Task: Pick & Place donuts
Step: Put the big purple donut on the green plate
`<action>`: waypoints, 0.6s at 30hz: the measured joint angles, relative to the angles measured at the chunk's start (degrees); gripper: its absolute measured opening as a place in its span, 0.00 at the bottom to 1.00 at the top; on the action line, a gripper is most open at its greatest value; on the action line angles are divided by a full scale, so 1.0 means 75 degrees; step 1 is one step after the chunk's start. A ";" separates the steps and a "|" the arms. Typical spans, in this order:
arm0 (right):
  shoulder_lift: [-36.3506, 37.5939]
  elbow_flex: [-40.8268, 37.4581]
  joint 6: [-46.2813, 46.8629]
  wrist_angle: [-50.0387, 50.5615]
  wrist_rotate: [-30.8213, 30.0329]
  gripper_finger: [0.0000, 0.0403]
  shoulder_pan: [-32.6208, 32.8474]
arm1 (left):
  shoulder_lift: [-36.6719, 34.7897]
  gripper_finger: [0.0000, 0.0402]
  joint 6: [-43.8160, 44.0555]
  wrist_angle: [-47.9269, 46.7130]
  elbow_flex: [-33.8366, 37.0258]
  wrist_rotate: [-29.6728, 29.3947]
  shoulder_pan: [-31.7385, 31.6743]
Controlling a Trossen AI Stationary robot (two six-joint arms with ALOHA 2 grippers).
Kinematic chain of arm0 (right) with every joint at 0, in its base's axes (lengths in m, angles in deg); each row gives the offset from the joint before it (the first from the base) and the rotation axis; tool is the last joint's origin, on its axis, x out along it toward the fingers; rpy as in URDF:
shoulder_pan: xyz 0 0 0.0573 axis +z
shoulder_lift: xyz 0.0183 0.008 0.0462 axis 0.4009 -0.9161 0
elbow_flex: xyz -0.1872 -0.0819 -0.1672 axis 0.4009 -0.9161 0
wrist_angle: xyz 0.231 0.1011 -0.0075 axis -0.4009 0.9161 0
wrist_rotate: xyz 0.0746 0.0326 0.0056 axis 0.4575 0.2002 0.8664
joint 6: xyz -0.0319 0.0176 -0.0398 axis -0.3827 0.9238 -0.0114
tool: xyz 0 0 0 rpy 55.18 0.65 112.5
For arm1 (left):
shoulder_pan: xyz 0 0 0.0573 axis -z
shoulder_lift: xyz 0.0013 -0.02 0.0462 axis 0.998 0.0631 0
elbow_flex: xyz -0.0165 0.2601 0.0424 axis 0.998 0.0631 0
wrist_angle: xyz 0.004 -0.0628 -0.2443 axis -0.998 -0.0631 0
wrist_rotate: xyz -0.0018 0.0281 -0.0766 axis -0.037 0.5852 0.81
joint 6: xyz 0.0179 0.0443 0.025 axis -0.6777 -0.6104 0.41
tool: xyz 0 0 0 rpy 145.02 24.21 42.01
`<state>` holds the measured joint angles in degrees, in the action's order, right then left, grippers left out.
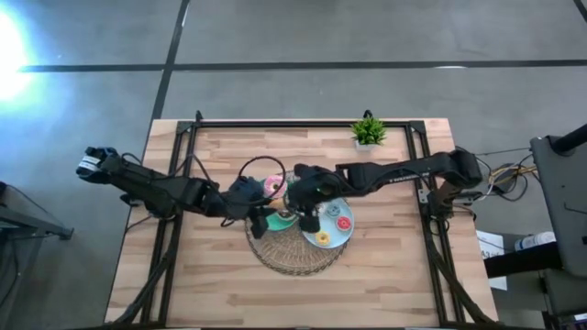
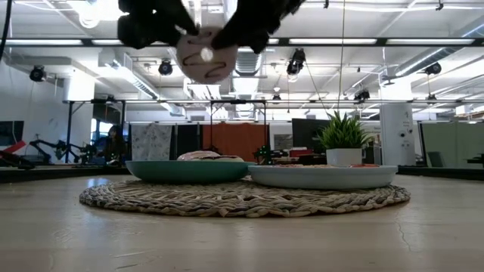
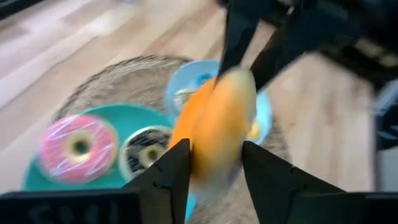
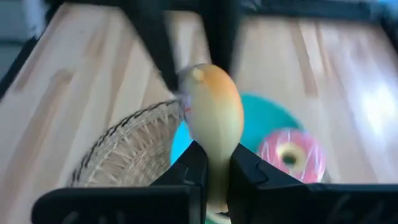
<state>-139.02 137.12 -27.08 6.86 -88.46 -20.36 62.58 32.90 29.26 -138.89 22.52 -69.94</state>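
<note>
From above you see both grippers meet over the round woven mat; low down, an orange-tan ring donut hangs aloft; wrist views show the left gripper parted around it, the right gripper clamping it.

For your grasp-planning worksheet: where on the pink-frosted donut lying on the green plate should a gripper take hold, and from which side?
Pink-frosted donut lies flat, hole up, on the green plate. Probably best from above, pinching one side of the ring, one finger in the hole, one outside.
</note>
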 joint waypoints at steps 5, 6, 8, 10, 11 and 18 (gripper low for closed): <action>-0.0479 -0.0094 0.2169 0.0011 0.0609 0.07 -0.0546 | -0.0145 0.33 0.0834 -0.0921 0.0012 -0.0785 0.0461; -0.0667 -0.0103 0.2657 -0.0100 0.0882 0.07 -0.0635 | -0.0202 0.34 0.1061 -0.1171 0.0012 -0.0992 0.0595; -0.1014 -0.0106 0.3485 -0.0548 0.1359 0.07 -0.0750 | -0.0281 0.34 0.1528 -0.1560 0.0015 -0.1530 0.0933; -0.1371 -0.0017 0.4101 -0.1000 0.1665 0.07 -0.0795 | -0.0374 0.34 0.1960 -0.1758 0.0012 -0.2092 0.1358; -0.1553 0.0105 0.4326 -0.1240 0.1755 0.07 -0.0805 | -0.0434 0.34 0.2122 -0.1856 0.0012 -0.2341 0.1580; -0.2959 0.1442 0.4915 -0.0863 0.1839 0.07 -0.0899 | -0.0611 0.34 0.2818 -0.1937 0.0012 -0.3566 0.2677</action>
<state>-161.21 147.94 9.77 0.39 -74.67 -27.10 57.99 54.04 14.73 -138.80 -4.22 -49.87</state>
